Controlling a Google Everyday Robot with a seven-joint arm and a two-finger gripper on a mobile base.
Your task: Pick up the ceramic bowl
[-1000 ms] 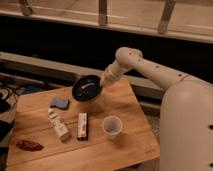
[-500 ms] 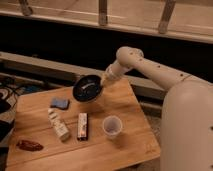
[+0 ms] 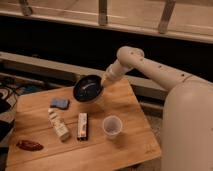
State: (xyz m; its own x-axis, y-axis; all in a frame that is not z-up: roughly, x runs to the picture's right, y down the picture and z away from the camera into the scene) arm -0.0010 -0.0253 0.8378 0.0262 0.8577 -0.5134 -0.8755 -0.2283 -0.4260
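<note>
Nothing has visibly moved since the earlier frames: the gripper [image 3: 103, 83] holds the ceramic bowl [image 3: 88, 88] by its right rim, tilted above the surface [image 3: 130, 115]. Its fingers are closed on that rim, above an open part of the table.

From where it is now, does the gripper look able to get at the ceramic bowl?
Probably yes: the gripper is already at the right rim of the ceramic bowl, which sits tilted near the table's far edge. Nothing stands between them; the cup is well clear.
</note>
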